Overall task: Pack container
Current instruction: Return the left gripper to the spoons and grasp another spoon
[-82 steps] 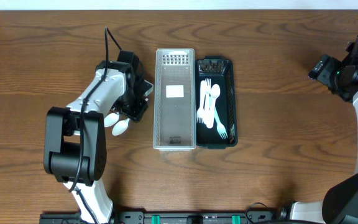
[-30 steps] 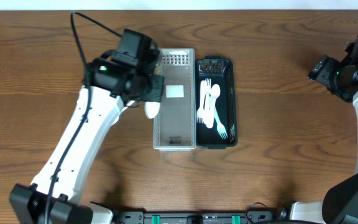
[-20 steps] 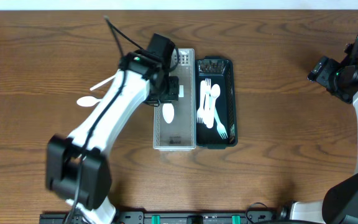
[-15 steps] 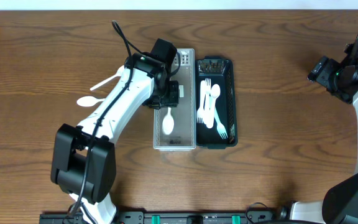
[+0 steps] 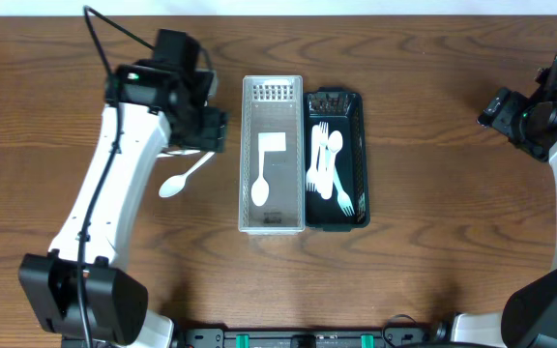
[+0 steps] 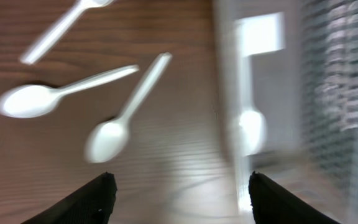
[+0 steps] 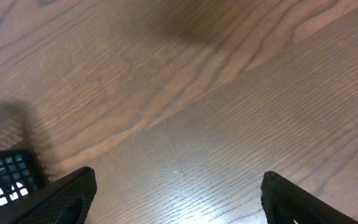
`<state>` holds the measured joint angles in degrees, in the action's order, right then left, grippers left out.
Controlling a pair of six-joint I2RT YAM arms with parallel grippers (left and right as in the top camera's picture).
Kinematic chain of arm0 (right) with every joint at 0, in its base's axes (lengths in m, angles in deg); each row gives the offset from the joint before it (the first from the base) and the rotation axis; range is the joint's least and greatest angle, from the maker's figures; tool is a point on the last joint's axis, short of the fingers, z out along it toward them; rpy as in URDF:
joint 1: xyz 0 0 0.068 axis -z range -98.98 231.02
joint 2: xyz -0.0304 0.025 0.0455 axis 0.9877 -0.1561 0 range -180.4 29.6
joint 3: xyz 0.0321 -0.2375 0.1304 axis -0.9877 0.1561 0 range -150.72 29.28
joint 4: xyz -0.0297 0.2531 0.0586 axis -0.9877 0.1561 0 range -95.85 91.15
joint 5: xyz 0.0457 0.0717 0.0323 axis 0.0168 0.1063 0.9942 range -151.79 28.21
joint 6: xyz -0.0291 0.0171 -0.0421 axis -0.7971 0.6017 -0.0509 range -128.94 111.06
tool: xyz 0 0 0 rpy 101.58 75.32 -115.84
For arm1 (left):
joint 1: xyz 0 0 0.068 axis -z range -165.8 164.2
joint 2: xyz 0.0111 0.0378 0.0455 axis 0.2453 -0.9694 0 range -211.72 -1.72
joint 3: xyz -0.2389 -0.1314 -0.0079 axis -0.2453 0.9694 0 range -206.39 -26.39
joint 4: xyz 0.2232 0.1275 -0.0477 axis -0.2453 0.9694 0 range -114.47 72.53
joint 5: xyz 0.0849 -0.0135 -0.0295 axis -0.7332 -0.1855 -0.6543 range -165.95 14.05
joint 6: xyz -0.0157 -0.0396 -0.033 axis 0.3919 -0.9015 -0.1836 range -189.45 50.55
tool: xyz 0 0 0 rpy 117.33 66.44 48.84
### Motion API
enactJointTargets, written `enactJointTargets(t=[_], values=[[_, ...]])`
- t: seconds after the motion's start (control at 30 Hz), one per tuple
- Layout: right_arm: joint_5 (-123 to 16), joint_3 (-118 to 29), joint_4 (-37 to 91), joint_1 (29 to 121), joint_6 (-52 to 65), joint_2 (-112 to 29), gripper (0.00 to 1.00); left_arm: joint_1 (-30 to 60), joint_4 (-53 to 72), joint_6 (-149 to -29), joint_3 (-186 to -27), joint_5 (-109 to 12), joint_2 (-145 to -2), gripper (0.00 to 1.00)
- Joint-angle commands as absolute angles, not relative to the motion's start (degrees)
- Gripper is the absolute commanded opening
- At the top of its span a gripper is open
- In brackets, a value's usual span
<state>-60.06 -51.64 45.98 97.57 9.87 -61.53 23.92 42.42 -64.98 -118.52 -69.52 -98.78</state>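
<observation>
**A:** How far along is the packing?

**B:** Partly done, I'd judge. One white spoon lies flat inside the clear plastic container, its bowl toward the end nearer the robot; the black cutlery tray, touching the container's right side, holds a pile of white forks and spoons.

**A:** And what is left?

**B:** Loose spoons on the wooden table, to the left of the container. The left wrist view shows three, near its wall; the overhead view shows only one clearly, the arm covering the rest.

**A:** The grippers?

**B:** The left gripper hangs over those spoons, just left of the container, jaws spread wide with nothing between them; the right gripper sits well off to the container's right, beyond the black tray, also gaping and empty over bare wood.

**A:** So the next step?

**B:** Probably another spoon pickup by the left arm; every loose spoon must go into the container before the job counts as finished.
</observation>
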Motion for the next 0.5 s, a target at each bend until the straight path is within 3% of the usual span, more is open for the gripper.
enactJointTargets(t=[0.0,0.23,0.47], values=[[-59.82,-51.49,46.02,97.88,9.43,-61.92,0.88,21.58,42.79,-45.75,-116.16,-73.04,-101.31,0.71],[-59.82,-51.49,46.24,97.88,9.43,-61.92,0.88,19.22,41.92,-35.52,-113.83,-73.04,-108.35,0.68],[-59.82,-51.49,46.26,97.88,9.43,-61.92,0.88,19.19,38.62,-34.49,-113.83,-73.06,-116.98,0.49]])
